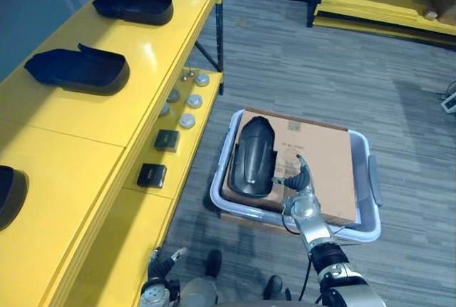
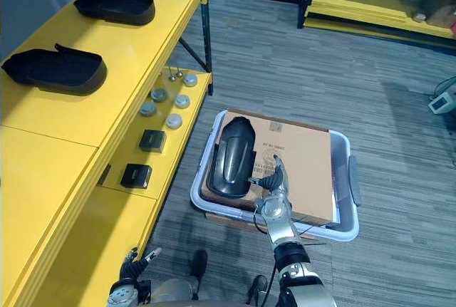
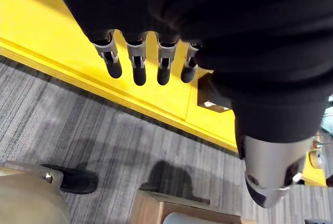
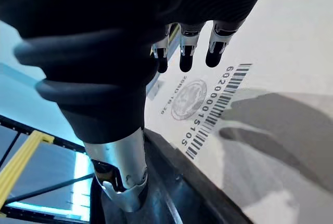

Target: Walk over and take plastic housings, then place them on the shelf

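In the left eye view the plastic housing (image 1: pixel 254 157) lies on a cardboard box (image 1: pixel 324 168) inside a grey tote (image 1: pixel 226 152) on the floor, toward 5 o'clock. It is black, glossy, long and domed. Our right hand (image 1: pixel 303 193) hangs over the box at the housing's 4 o'clock edge. We judge this a side approach for a grasp that has not yet closed. A second housing (image 1: pixel 78 70) and a third housing (image 1: pixel 134 6) rest well apart on the yellow shelf (image 1: pixel 85 132) at 9 and 11 o'clock, probably the spacing to copy. Our left hand (image 1: pixel 162 266) sits low at 7 o'clock.

In the right eye view, small round parts (image 2: pixel 167 104) and two black boxes (image 2: pixel 151 140) lie on the lower shelf board, no concern of ours.

In the left wrist view the fingers (image 3: pixel 138 65) hang straight and released, holding nothing, beside the shelf's edge.

In the right wrist view the fingers (image 4: pixel 186 52) are extended above the printed cardboard, apart from it, while the thumb (image 4: pixel 122 182) points toward the housing's dark rim—nothing is grasped.
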Robot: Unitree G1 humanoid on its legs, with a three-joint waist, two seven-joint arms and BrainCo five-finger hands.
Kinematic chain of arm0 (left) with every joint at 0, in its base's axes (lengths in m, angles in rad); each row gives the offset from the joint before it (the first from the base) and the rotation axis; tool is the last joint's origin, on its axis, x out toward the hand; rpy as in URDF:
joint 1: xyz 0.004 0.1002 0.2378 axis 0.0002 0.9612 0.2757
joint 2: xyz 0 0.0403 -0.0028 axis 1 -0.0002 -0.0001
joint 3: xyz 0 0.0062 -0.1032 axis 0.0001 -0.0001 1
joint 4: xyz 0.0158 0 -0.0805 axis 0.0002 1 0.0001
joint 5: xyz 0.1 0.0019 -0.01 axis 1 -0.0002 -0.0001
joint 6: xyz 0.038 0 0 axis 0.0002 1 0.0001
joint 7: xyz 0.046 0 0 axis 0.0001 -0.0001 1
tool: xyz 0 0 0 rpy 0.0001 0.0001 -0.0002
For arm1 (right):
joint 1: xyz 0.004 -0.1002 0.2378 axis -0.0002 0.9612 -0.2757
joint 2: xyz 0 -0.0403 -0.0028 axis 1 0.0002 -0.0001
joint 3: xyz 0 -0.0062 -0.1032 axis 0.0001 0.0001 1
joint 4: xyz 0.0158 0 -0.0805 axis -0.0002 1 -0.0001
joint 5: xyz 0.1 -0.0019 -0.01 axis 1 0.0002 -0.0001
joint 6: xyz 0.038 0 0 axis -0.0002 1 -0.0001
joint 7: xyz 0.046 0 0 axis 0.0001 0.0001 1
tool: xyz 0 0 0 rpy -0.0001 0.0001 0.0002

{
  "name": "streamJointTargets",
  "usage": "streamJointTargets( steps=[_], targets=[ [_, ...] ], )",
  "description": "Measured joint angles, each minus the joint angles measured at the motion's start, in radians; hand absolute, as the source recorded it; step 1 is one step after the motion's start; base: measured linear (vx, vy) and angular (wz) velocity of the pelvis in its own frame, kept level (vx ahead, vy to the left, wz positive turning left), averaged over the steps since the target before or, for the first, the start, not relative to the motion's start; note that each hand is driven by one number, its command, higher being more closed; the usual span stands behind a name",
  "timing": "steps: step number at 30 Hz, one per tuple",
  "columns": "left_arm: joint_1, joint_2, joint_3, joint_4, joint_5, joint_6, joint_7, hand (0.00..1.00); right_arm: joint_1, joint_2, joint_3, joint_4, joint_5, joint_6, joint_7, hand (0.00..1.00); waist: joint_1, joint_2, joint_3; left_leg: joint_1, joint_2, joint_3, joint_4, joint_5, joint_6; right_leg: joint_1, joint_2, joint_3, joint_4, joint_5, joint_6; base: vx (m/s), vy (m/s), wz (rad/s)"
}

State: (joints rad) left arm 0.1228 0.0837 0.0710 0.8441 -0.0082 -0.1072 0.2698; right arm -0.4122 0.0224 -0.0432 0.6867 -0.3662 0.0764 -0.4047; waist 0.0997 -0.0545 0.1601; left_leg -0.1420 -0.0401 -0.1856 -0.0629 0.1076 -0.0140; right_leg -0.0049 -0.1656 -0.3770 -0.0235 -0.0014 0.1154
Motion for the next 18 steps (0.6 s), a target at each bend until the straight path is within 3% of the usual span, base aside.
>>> streamJointTargets(
  steps=[4,10,11,18],
  targets=[
    [-0.035,-0.002,-0.002,-0.006,-0.003,0.0,0.005,0.0,-0.109,0.004,-0.054,0.1,0.002,0.016,-0.007,0.0,0.028,-0.005,0.052,-0.011,-0.007,-0.009,0.01,-0.001,-0.001,0.001,0.002,-0.01,0.001,0.0,0.0,0.01,0.012,0.12],
    [-0.061,0.003,-0.026,-0.013,-0.028,-0.005,0.019,0.0,-0.229,0.012,-0.137,0.231,-0.001,0.055,-0.037,0.0,0.042,-0.016,0.099,-0.02,-0.007,-0.029,0.012,-0.001,0.0,-0.003,-0.003,-0.018,0.002,0.0,-0.001,-0.03,0.015,0.06],
    [-0.065,0.003,-0.035,-0.011,-0.031,-0.006,0.02,0.0,-0.241,0.01,-0.148,0.24,-0.001,0.066,-0.037,1.0,0.049,-0.02,0.101,-0.02,-0.009,-0.029,0.012,-0.001,0.0,-0.003,-0.004,-0.019,0.003,0.0,-0.001,-0.04,0.034,0.04],
    [-0.075,0.01,-0.042,-0.006,-0.042,-0.005,0.019,0.0,-0.292,-0.035,-0.178,0.282,-0.037,0.103,-0.029,1.0,0.053,-0.026,0.109,-0.02,-0.012,-0.021,-0.006,-0.002,-0.005,-0.018,-0.009,-0.021,0.015,-0.006,-0.01,-0.03,0.035,0.0]
  ],
)
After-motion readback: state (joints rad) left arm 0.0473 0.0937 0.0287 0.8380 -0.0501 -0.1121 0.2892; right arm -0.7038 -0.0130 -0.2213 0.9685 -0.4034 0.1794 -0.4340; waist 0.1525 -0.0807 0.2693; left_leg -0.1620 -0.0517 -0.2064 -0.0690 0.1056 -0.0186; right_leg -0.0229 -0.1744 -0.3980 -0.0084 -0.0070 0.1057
